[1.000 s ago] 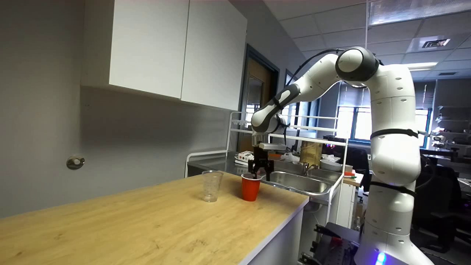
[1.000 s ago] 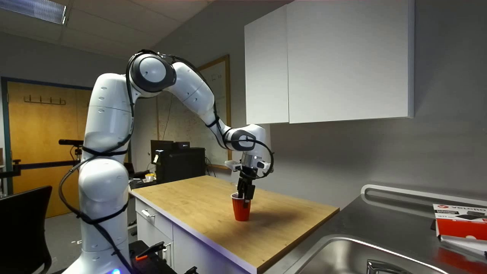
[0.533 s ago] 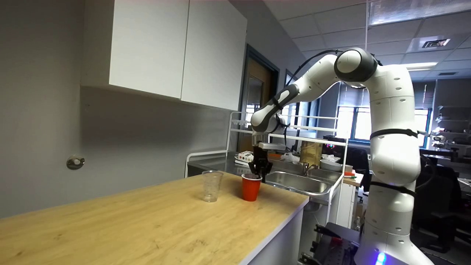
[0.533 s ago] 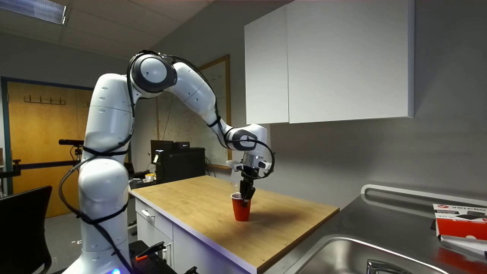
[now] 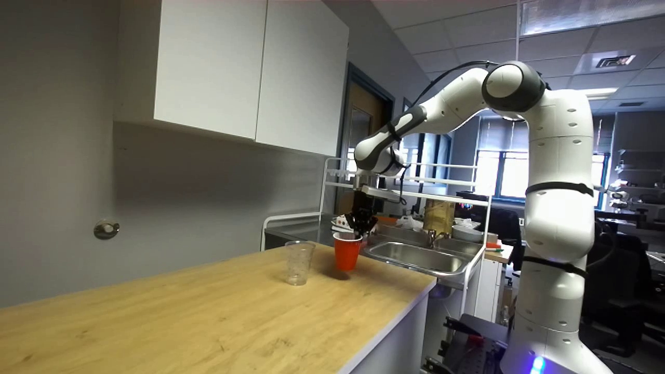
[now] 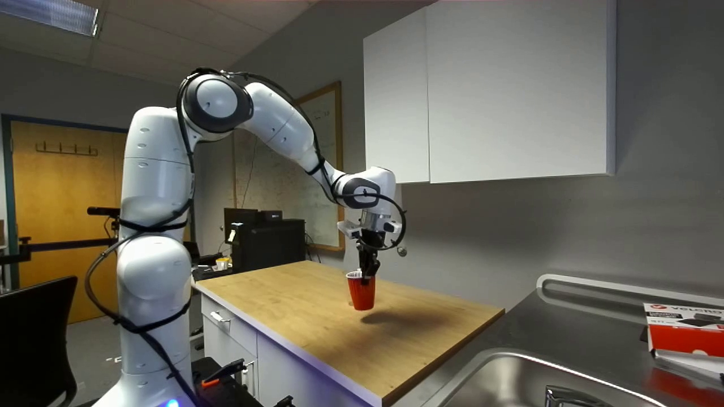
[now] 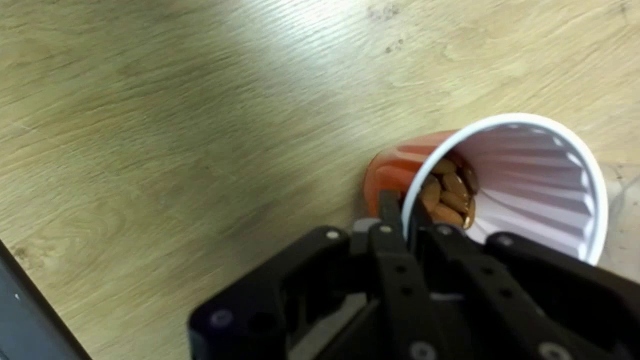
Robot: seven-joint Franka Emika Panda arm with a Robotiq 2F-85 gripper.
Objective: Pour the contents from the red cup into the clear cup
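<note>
The red cup [image 5: 346,253] hangs just above the wooden counter, its shadow separate below it in both exterior views. My gripper [image 7: 405,207] is shut on its wall, one finger inside the white rim and one outside. Several brown almonds [image 7: 452,192] lie at the bottom of the cup. In an exterior view the cup [image 6: 362,294] leans slightly. The clear cup [image 5: 298,264] stands upright on the counter, a short way to the red cup's side. Part of it shows faintly at the right edge of the wrist view; elsewhere the red cup and gripper largely hide it.
The wooden counter [image 5: 208,311] ends at an edge beside a metal sink [image 6: 503,384]. White wall cabinets [image 6: 509,90] hang above. A white rack [image 5: 441,195] stands around the sink, and a red-and-white box [image 6: 687,333] lies on the dark countertop.
The gripper has shut on the red cup's rim and raised the cup off the counter, tilting it a little. The clear cup has stayed in place.
</note>
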